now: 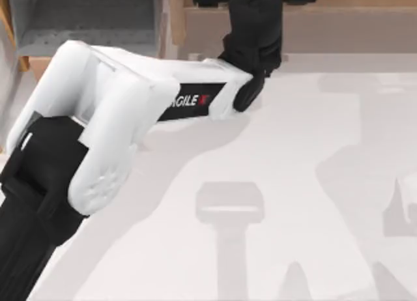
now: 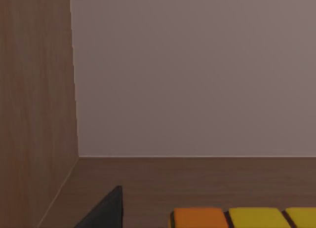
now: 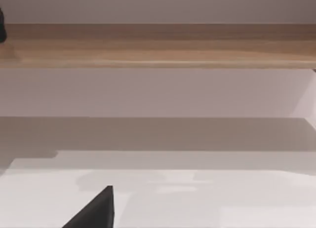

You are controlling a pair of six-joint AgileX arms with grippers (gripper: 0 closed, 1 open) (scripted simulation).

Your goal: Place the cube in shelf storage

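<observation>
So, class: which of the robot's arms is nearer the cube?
Left. Its gripper reaches into the shelf at the table's far edge, and the cube sits right at it. The right gripper is over the table, facing the shelf.

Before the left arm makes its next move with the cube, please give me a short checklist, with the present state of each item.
1. Left arm reaches to the shelf storage at the table's far edge: ok.
2. Left wrist view looks inside a wooden compartment, floor and back wall visible: ok.
3. Cube is close under the left claw, orange and yellow squares showing: ok.
4. Cube resting on the shelf floor: cannot tell.
5. Left claw open or shut: cannot tell.
6. Right claw is away over the table: ok.
</observation>
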